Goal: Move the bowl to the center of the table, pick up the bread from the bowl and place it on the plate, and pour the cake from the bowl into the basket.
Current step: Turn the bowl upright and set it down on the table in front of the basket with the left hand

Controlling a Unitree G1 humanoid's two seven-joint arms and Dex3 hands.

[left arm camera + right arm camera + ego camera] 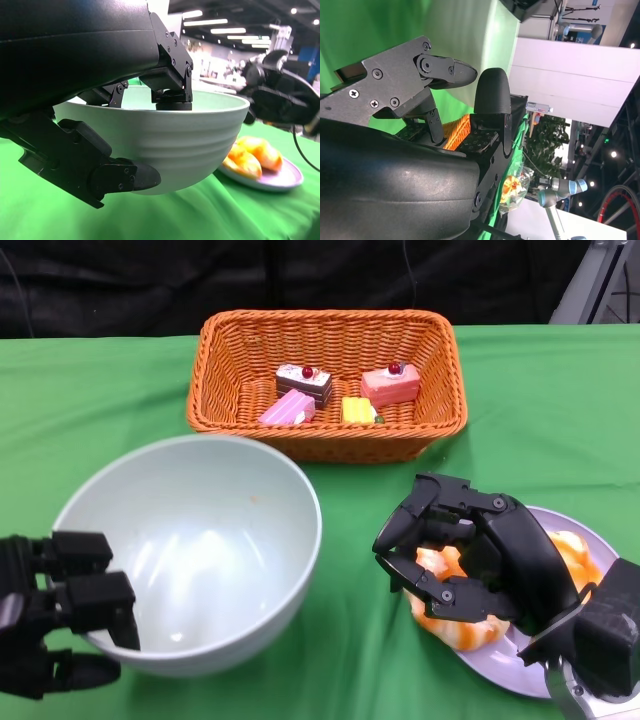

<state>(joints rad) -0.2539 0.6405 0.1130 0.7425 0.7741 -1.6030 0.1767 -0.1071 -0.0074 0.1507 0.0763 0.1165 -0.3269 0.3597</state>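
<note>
The pale green bowl (215, 540) is held up empty at the lower left; my left hand (60, 615) grips its near rim, fingers inside and thumb outside, as the left wrist view also shows on the bowl (185, 135). Orange-glazed bread (455, 628) lies on the pale lilac plate (590, 532) at the lower right. My right hand (480, 560) hovers just over the bread with its fingers closed. In the left wrist view the right hand (280, 95) sits above the bread (250, 157) with a gap between them. Several cake pieces (305, 382) lie in the orange basket (325, 330).
A green cloth (90, 400) covers the table. The basket stands at the back centre, close behind the bowl. In the right wrist view my own fingers (492, 100) fill the left part of the frame, with a sliver of basket (457, 132) behind them.
</note>
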